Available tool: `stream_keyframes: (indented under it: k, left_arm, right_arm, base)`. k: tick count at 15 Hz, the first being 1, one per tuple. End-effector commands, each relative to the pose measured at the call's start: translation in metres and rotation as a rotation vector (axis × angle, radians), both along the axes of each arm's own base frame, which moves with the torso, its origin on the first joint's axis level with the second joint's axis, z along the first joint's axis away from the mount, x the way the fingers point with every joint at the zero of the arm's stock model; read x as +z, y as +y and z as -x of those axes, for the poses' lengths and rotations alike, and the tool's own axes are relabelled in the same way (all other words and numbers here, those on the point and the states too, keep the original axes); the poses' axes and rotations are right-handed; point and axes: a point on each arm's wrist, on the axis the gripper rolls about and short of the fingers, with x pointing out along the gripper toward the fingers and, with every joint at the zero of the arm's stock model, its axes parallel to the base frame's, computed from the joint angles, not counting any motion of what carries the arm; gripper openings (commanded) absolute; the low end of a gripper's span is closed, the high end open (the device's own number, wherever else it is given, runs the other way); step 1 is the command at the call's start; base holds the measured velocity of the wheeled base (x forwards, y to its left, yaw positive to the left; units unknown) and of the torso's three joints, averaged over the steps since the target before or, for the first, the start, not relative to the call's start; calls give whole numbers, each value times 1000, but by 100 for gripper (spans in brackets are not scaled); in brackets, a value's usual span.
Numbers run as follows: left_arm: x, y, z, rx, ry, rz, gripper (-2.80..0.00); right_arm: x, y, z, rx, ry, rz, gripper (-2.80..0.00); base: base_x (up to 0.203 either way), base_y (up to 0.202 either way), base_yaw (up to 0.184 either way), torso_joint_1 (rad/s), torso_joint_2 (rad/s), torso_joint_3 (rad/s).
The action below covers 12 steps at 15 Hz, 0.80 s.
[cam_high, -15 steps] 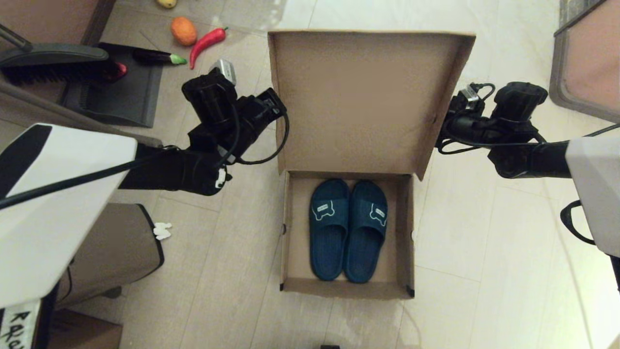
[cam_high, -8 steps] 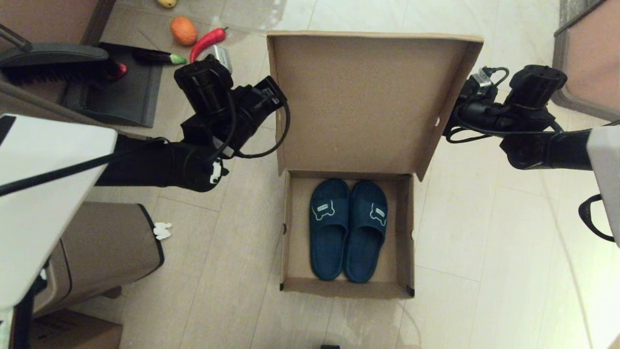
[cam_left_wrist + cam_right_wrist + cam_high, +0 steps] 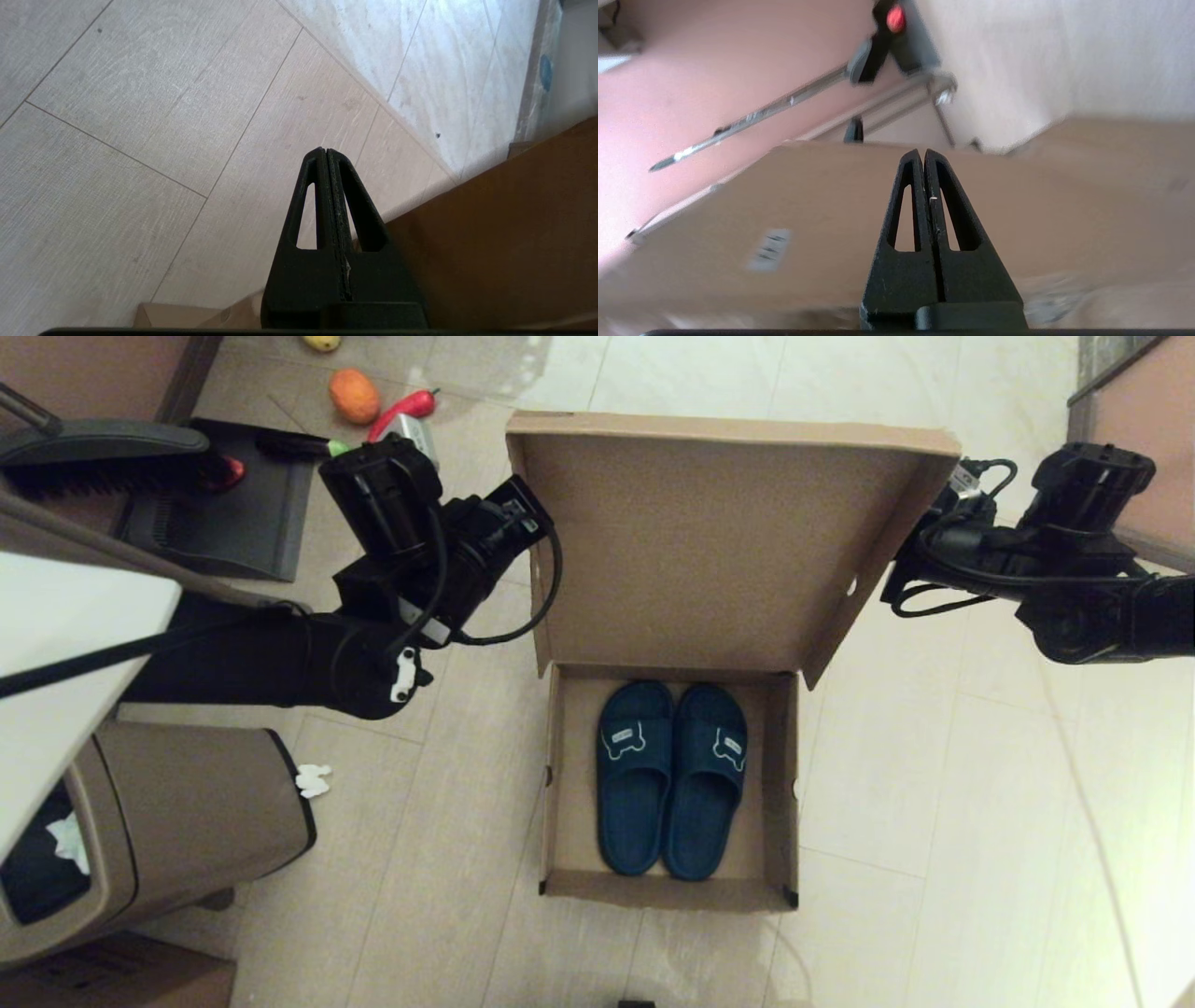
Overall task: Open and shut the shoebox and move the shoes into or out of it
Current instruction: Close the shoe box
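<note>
A plain brown cardboard shoebox (image 3: 560,784) sits open on the pale tiled floor, its hinged lid (image 3: 709,541) raised and leaning back from the far edge, inner face showing. A black tape corner marks the near right corner. Inside, a pair of dark navy slide shoes (image 3: 670,779) lies side by side, touching, toes toward the lid, each strap bearing a white-outlined bone emblem.

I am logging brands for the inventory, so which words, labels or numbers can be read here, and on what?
Nothing can be read as text.
shoes: a white-outlined emblem on each strap; any lettering inside is too small.
shoebox: a white label on the lid's outside; its print is blurred.
</note>
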Motion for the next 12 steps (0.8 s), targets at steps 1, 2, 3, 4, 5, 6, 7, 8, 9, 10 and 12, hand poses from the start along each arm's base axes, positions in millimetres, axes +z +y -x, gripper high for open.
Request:
stream_keyframes:
  k: [1, 2, 3, 4, 5, 6, 7, 8, 9, 10, 12]
  left_arm:
    - [5, -2, 8, 0, -5, 11, -280]
    - [4, -3, 11, 0, 1, 10, -280]
    - [5, -4, 16, -5, 4, 9, -280]
    - [7, -4, 21, -6, 5, 10, -280]
    - [6, -5, 26, 8, 15, 13, -280]
    - [7, -5, 30, 14, 21, 13, -280]
    - [6, -3, 35, 17, 33, 3, -280]
    - [1, -1, 39, 21, 54, -17, -280]
    - [-4, 3, 44, 29, 75, -41, -280]
    - [-10, 6, 49, 43, 98, -67, -280]
    - [-15, 16, 64, 73, 147, -140, -280]
  right_arm:
    - [13, 3, 22, 17, -17, 1, -280]
    - [11, 4, 26, 22, -22, 2, -280]
    - [10, 5, 31, 25, -23, 2, -280]
    - [8, 5, 37, 27, -20, 2, -280]
    - [6, 6, 43, 27, -13, 2, -280]
    - [2, 6, 50, 27, 2, 1, -280]
    - [-3, 6, 59, 27, 19, 0, -280]
    - [-10, 6, 68, 27, 33, 0, -280]
    - [-17, 6, 77, 28, 38, -1, -280]
    - [-22, 7, 87, 29, 43, -2, -280]
    - [-32, 7, 107, 32, 57, -7, -280]
  base:
    - [0, 0, 0, 0, 0, 0]
    - [0, 0, 0, 0, 0, 0]
    - [0, 0, 0, 0, 0, 0]
    - [0, 0, 0, 0, 0, 0]
    - [0, 0, 0, 0, 0, 0]
    - [0, 0, 0, 0, 0, 0]
    - [0, 0, 0, 0, 0, 0]
    - [0, 0, 0, 0, 0, 0]
    - [0, 0, 0, 0, 0, 0]
    - [0, 0, 0, 0, 0, 0]
    - [0, 0, 0, 0, 0, 0]
